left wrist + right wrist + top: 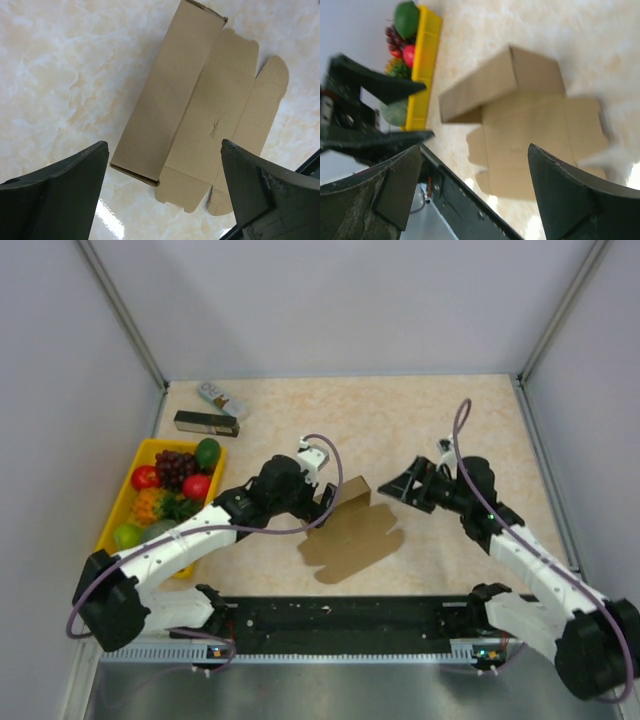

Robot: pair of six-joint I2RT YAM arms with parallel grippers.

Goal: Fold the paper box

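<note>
Though only partly folded (far-left panel raised, other flaps flat), paper box (350, 530) at centre of table (450, 420). Left gripper (324, 502) just left of it, right gripper (397, 490) near on right; both jaws spread, empty. Next, likely: pinch flat panel, lift, close tube. Count: one box, two grippers.

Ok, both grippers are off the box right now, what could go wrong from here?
Neither the left gripper nor the right gripper holds the paper box, so its one raised section may fall flat. The remaining flaps lie flush on the table; a finger pushing at them could slide the whole sheet instead of lifting.
</note>
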